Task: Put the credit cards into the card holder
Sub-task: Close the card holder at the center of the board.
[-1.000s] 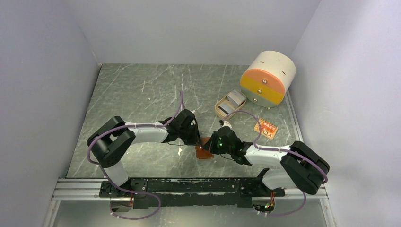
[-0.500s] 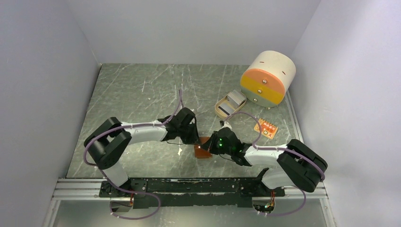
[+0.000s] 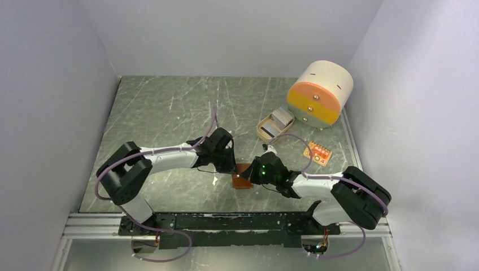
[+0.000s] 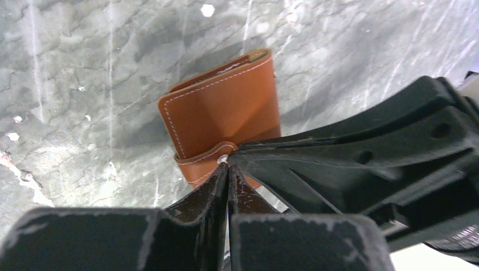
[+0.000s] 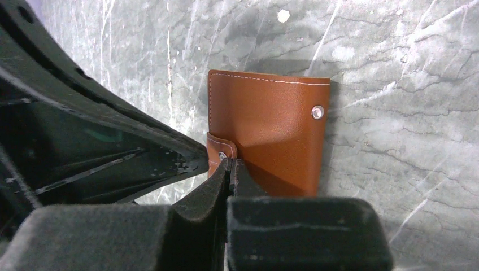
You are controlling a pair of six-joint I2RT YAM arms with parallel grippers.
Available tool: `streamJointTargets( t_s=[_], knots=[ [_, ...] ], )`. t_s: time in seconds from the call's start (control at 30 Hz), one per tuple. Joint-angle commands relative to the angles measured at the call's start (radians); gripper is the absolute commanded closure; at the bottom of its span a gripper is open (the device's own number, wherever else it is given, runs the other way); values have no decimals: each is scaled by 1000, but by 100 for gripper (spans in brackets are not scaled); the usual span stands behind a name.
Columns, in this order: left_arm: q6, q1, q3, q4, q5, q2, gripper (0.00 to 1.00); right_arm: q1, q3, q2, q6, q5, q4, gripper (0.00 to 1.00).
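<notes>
The card holder (image 3: 243,180), a folded brown leather wallet, lies near the table's front middle between my two grippers. In the left wrist view the card holder (image 4: 223,116) is folded shut, and my left gripper (image 4: 227,165) is shut with its tips on the snap tab and stud. In the right wrist view the card holder (image 5: 271,132) shows a metal stud, and my right gripper (image 5: 230,162) is shut on the tab's edge. The grippers (image 3: 233,165) (image 3: 252,175) meet tip to tip. The pale credit cards (image 3: 281,117) lie stacked in a tan dish at the back right.
The tan oval dish (image 3: 263,131) sits right of centre. A cream-and-orange drum-shaped drawer box (image 3: 319,93) stands at the back right. A small orange board (image 3: 318,152) lies near the right edge. Grey walls close in the table on three sides.
The left arm's elbow has swung a little to the left. Both grippers stay shut at the card holder, which has shifted very slightly left.
</notes>
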Motion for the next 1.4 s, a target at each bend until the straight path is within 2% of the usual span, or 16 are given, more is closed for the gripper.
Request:
streamJointTargets(
  t_s=[0.0, 0.7, 0.9, 1.07, 1.17, 1.23, 1.37],
  knots=[
    [21, -4, 29, -41, 25, 35, 91, 4, -33, 51, -32, 52, -175, 100],
    [20, -6, 51, -25, 27, 125, 91, 5, -31, 56, -41, 25, -151, 99],
    [22, -6, 65, -61, 14, 158, 91, 5, 0, -40, -54, 27, -221, 78],
    [28, -6, 82, -83, 9, 174, 91, 5, 48, -167, -93, 53, -342, 70],
    [31, -7, 91, -89, 9, 180, 91, 5, 72, -224, -129, 103, -400, 68],
    [31, -8, 96, -94, 6, 182, 91, 2, 87, -229, -163, 139, -425, 65],
    [34, -9, 107, -109, 0, 186, 91, 0, 133, -184, -214, 148, -432, 53]
  ],
)
